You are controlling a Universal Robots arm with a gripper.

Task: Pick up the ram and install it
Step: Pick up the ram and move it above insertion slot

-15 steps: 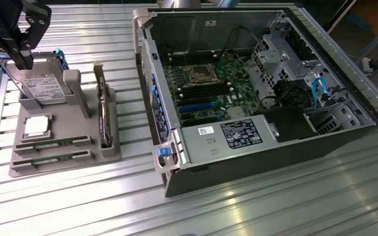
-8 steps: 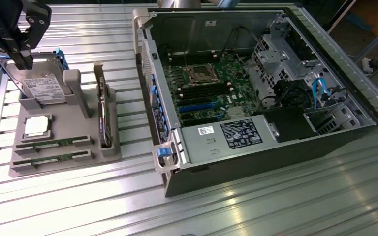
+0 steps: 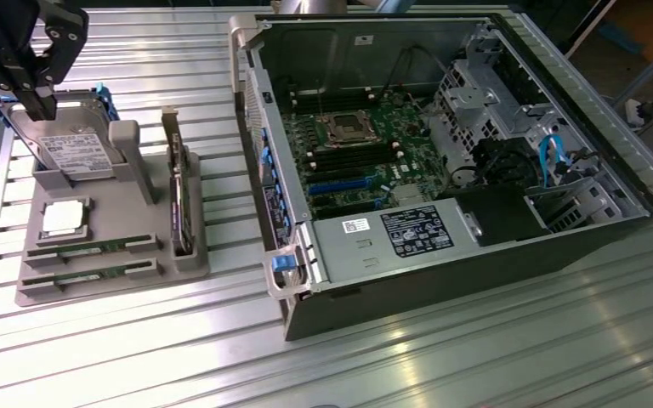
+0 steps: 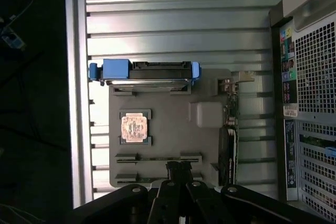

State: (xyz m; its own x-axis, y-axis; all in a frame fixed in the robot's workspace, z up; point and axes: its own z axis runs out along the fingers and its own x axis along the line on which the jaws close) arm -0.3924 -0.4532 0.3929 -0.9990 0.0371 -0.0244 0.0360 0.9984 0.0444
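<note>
Two green ram sticks stand on edge in slots at the near end of a grey holder tray (image 3: 111,293): one ram stick (image 3: 88,249) and the other (image 3: 86,277) side by side. In the wrist view, a ram stick (image 4: 157,158) sits just beyond my fingertips, and a second ram stick (image 4: 128,176) is partly covered by the gripper. My black gripper (image 3: 37,106) hangs high over the tray's far end, above the hard drive. The gripper (image 4: 178,168) is shut with nothing in it. The open computer case (image 3: 440,280) shows its motherboard (image 3: 360,153) with dark memory slots.
The tray also carries a hard drive in a blue frame (image 3: 71,149), a square silver CPU (image 3: 65,217) and an upright dark expansion card (image 3: 176,191). The case stands at the exterior view's right of the tray, on a ribbed metal table (image 3: 133,365).
</note>
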